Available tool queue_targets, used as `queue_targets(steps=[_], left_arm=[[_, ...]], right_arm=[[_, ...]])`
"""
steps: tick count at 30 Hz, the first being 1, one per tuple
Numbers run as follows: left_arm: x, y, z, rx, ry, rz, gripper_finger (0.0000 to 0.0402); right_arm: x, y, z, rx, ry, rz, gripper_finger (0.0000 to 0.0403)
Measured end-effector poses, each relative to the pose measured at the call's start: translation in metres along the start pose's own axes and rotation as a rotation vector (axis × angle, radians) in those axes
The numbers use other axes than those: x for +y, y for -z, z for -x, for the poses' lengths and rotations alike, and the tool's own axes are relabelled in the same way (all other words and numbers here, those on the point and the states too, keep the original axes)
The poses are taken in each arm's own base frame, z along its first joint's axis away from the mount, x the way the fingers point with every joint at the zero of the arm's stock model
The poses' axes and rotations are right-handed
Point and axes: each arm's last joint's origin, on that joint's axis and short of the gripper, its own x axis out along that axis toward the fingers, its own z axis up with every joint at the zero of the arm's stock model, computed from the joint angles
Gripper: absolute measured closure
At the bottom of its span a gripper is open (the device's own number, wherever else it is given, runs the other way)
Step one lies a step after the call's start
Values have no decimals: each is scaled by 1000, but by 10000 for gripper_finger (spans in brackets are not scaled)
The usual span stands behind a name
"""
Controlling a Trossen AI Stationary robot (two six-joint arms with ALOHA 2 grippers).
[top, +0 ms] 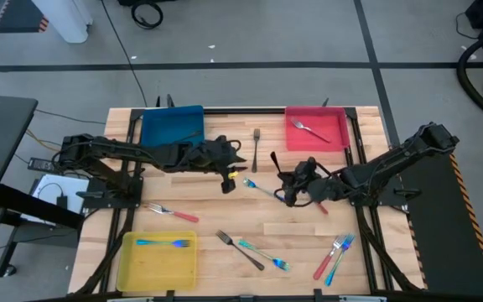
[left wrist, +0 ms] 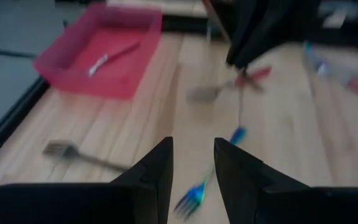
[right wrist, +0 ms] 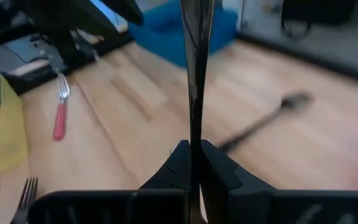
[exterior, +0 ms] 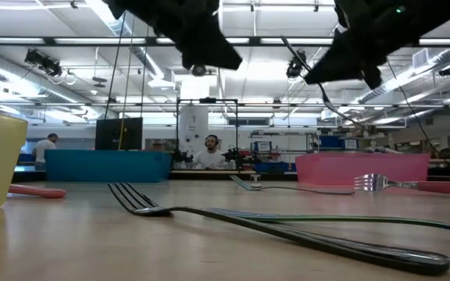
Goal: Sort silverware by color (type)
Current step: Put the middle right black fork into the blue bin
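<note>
My right gripper (top: 292, 186) is shut on a slim dark grey metal utensil (right wrist: 195, 74) above the table's middle. In the right wrist view the utensil stands edge-on, sticking out past the fingertips. My left gripper (left wrist: 192, 168) hovers open just left of it, holding nothing, above a blue fork (top: 258, 186) that lies flat on the wood. Other silverware lies flat on the table. A dark fork (top: 257, 147) is near the far middle and a red-handled fork (top: 171, 211) at the left. A dark fork (top: 240, 249) and a teal one (top: 263, 254) lie near the front. My right gripper pinches the dark utensil's shaft (right wrist: 195, 152) between its two fingers. The utensil runs on along the fingers and out past their tips. It is lifted clear of the table. Which end is in the fingers does not show.
A blue tray (top: 173, 126) stands at the far left. A red tray (top: 339, 141) with a red-handled fork (top: 309, 129) stands at the far right. A yellow tray (top: 132, 267) with a blue fork (top: 164, 242) sits front left. A red and a blue utensil (top: 334, 257) lie front right.
</note>
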Motion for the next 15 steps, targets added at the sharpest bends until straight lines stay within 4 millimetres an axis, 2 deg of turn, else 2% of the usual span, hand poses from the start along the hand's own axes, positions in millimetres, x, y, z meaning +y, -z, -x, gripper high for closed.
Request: queue_targets(steps=[9, 15], left_arm=[[-1, -22, 3, -231, 20, 66, 285], [-1, -29, 4, -304, 24, 73, 285]], right_arm=[[0, -36, -11, -229, -37, 171, 384], [0, -41, -12, -258, -83, 200, 384]])
